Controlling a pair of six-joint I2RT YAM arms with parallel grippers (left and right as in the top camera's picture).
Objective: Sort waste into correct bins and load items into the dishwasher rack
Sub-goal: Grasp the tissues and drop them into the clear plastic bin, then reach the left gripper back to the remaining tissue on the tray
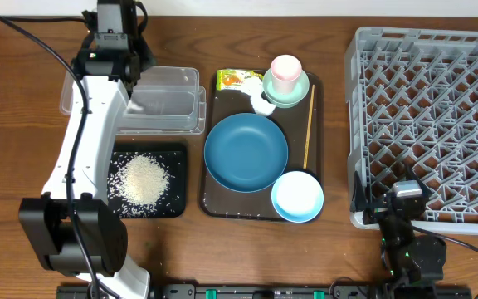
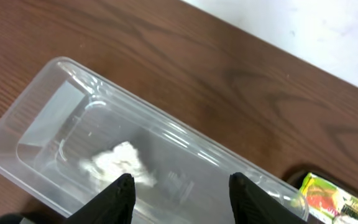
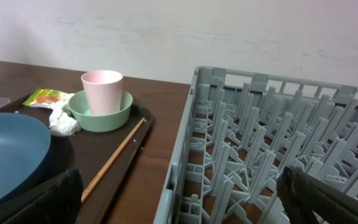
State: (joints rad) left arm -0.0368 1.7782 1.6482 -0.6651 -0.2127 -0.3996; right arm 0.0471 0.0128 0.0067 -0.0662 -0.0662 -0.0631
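My left gripper [image 2: 182,196] hangs open over the clear tub [image 2: 55,81], and nothing sits between its fingers. A white tissue wad [image 2: 120,163] lies in that tub just below them. Rice [image 1: 143,181] is heaped in the black tray [image 1: 177,178]. On the brown serving tray [image 1: 214,199] are the dark blue bowl [image 1: 246,152], light blue bowl [image 1: 297,196], pink cup [image 1: 285,71] standing in the mint dish [image 1: 301,90], wooden stick [image 1: 309,124], green-and-yellow wrapper [image 1: 237,79] and another tissue wad [image 1: 262,103]. My right gripper [image 3: 182,193] is wide open at the grey rack's [image 1: 430,116] near left corner.
The left arm [image 1: 81,149] stretches over the black tray's left side. The rack fills the right of the table. Bare wood shows between the serving tray and the rack.
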